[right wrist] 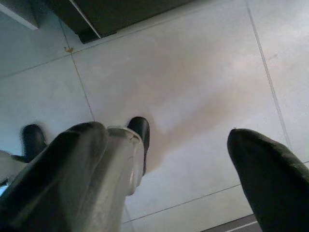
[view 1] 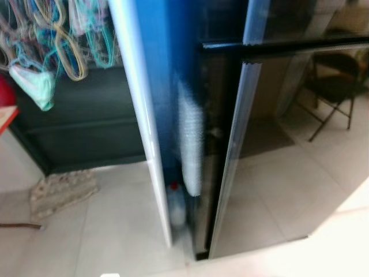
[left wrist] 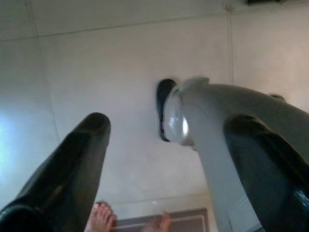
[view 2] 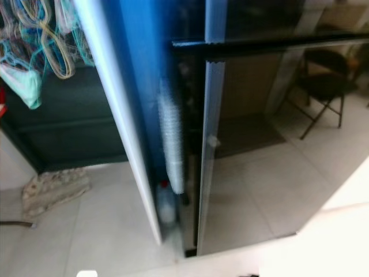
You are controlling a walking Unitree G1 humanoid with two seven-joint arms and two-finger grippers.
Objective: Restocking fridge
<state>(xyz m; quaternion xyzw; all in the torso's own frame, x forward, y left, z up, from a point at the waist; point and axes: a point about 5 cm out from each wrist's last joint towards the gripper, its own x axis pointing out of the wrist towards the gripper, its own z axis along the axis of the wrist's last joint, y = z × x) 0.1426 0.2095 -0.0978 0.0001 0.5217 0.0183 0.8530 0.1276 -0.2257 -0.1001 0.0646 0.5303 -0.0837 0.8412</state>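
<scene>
While both hang over pale tile | left hand apart | right hand apart | glass fridge door shut

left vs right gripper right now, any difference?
1. The left gripper hangs above a person's bare toes at a dark mat; the right gripper hangs near a dark cabinet base.
2. One black robot foot lies under the left gripper, two under the right gripper.
Shared: both open, empty, pointing down at the tile floor.

No text, label, brand or number can be read anywhere.
</scene>
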